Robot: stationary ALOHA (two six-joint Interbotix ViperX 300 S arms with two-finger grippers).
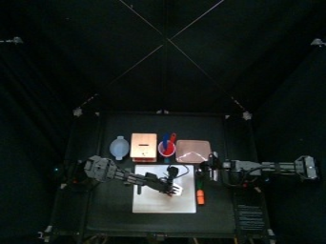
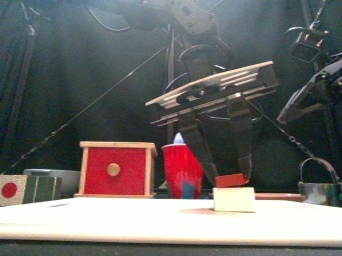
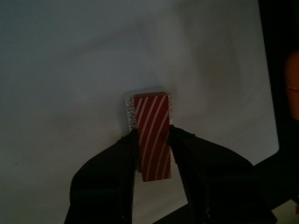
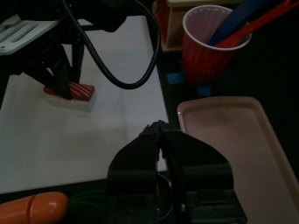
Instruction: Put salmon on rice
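On the white board (image 3: 70, 79), the left gripper (image 3: 156, 162) is pinching the salmon (image 3: 153, 131) by its long sides, right on the rice (image 2: 234, 199); it is looking light, stiff and a bit slippery.

No readable text, labels, brands, numbers or signs on anything in any view
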